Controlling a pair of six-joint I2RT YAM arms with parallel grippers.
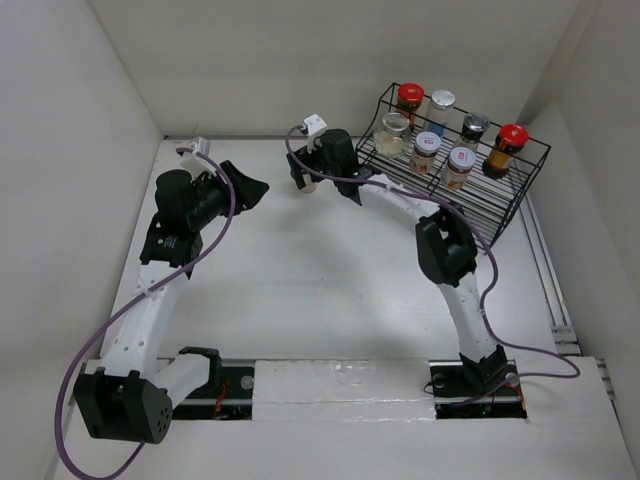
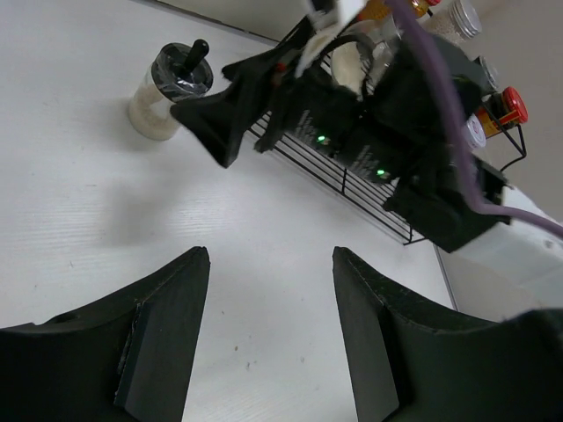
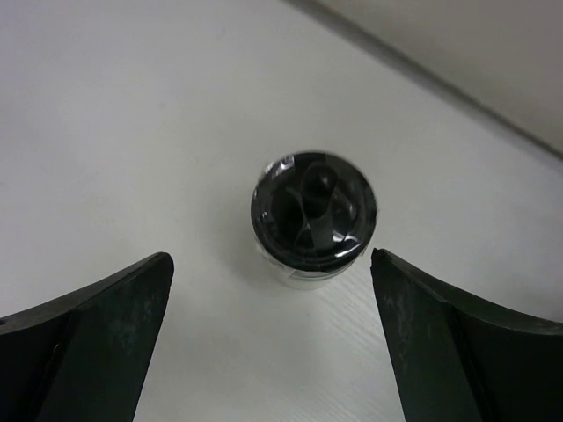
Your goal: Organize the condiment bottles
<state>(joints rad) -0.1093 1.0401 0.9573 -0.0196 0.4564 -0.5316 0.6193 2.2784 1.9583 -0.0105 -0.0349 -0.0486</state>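
Observation:
One condiment bottle [image 3: 314,215], a pale jar with a black lid, stands alone on the white table [image 1: 300,270] left of the rack. My right gripper [image 3: 271,258] hovers over it, open wide, a finger on each side and touching nothing. The top view shows the same jar [image 1: 309,185] under that gripper [image 1: 303,175]. Seen from the left wrist, the jar [image 2: 171,88] sits beside a right finger [image 2: 215,123]. Several other bottles stand in the black wire rack [image 1: 500,205], two of them red-capped [image 1: 410,97] [image 1: 511,140]. My left gripper [image 2: 269,252] is open and empty, left of the jar [image 1: 252,190].
The rack stands at the back right, close to the right wall [image 1: 600,150]. White walls enclose the table on the left [image 1: 70,150] and at the back. A purple cable [image 1: 375,182] runs along the right arm near the rack's front edge.

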